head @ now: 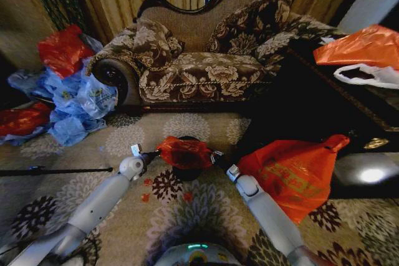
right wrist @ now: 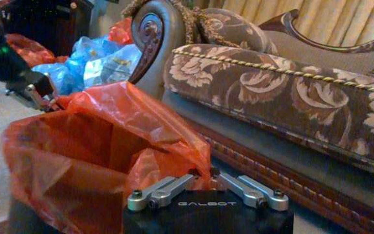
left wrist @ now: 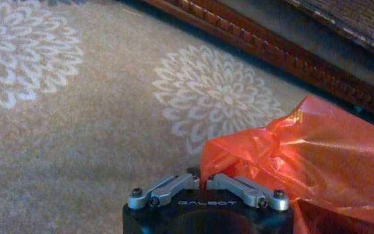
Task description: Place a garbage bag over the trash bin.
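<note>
The garbage bag [head: 184, 152], thin, glossy and orange-red, is stretched between my two grippers just above the trash bin [head: 187, 174], whose black wall shows under it on the carpet. My left gripper [head: 151, 154] is shut on the bag's left edge, and my right gripper [head: 217, 157] is shut on its right edge. In the left wrist view the gripper [left wrist: 203, 187] pinches the bag's [left wrist: 304, 156] rim. In the right wrist view the gripper [right wrist: 203, 181] pinches the near rim, the bag's [right wrist: 96, 141] mouth gapes open, and the left gripper [right wrist: 42, 96] holds the far rim.
A bigger orange bundle [head: 293, 175] with yellowish print lies close to my right arm. A patterned sofa [head: 199, 73] stands behind the bin. A dark cabinet [head: 349, 123] at the right carries orange and white bags. Blue bags [head: 78, 101] and red bags are heaped at the left.
</note>
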Tool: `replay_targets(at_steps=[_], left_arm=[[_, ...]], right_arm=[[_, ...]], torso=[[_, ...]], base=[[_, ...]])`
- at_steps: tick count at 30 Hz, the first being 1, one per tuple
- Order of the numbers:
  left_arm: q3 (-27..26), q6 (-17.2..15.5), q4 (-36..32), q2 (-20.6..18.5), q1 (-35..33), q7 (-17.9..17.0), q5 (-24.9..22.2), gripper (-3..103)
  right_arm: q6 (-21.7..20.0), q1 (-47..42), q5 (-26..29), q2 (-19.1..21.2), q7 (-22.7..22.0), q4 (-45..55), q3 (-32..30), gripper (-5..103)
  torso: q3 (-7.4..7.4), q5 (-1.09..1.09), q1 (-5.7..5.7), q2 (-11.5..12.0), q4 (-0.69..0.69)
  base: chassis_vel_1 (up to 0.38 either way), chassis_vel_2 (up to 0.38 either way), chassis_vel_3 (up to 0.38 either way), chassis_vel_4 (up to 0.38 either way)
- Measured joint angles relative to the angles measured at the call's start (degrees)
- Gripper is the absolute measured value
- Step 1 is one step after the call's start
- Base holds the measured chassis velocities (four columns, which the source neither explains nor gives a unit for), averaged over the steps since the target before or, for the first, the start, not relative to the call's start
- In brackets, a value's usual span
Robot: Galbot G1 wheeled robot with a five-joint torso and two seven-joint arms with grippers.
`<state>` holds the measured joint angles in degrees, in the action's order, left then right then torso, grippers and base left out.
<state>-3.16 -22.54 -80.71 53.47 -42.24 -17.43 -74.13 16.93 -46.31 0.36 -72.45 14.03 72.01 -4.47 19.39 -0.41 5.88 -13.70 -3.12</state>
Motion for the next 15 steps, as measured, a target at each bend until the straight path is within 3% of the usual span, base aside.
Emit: replay_targets(at_steps=[15], left_arm=[[-1.0,1.5,4.2,3.6,3.4,1.8,1.9,0]], right_arm=[[2.6,6.1,-0.8,-5.6,-1.3,-8.7,-0.5,0]], torso=[[0.0,0.0,0.0,0.0,0.0]], base=[[0.0,0.0,0.0,0.0]])
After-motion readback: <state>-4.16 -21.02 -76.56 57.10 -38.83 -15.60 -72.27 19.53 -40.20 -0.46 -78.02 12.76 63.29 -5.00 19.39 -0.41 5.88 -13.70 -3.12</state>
